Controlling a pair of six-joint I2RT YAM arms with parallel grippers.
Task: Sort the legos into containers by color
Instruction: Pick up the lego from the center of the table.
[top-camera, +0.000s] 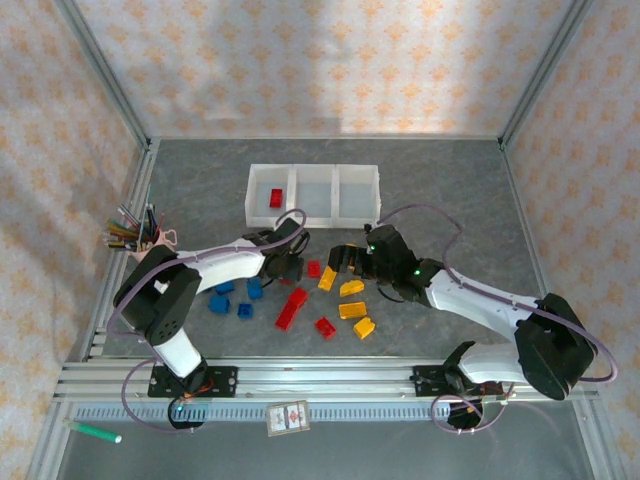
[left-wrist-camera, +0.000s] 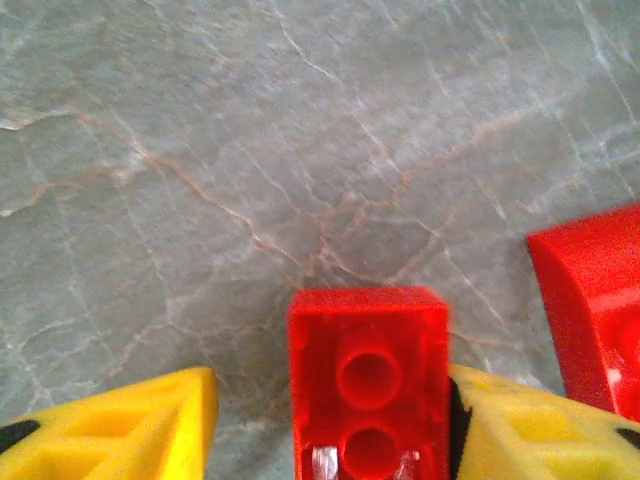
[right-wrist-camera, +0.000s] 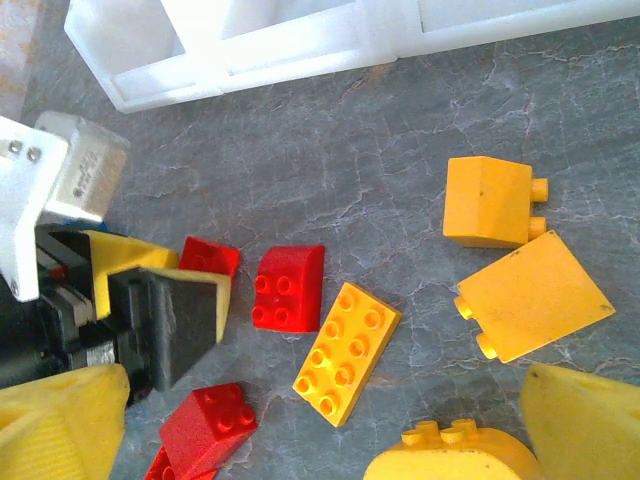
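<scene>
A red lego (left-wrist-camera: 368, 375) lies on the table between the yellow fingers of my left gripper (left-wrist-camera: 330, 400). The right finger touches it and the left finger stands apart from it, so the jaws are open around it. Another red lego (left-wrist-camera: 590, 300) lies just to the right. My right gripper (right-wrist-camera: 320, 430) hangs open over a yellow flat lego (right-wrist-camera: 345, 350) and a rounded yellow one (right-wrist-camera: 450, 455). Red (top-camera: 292, 308), yellow (top-camera: 352, 310) and blue legos (top-camera: 245, 310) are scattered at mid table. The containers (top-camera: 340, 222) stand behind them, with one red lego (top-camera: 276, 197) in the left bin.
A pink cup of pens (top-camera: 140, 235) stands at the left wall. A green marker (top-camera: 95, 432) and a small card (top-camera: 288, 417) lie in front of the rail. Both grippers (top-camera: 290, 262) (top-camera: 345, 258) are close together just before the containers.
</scene>
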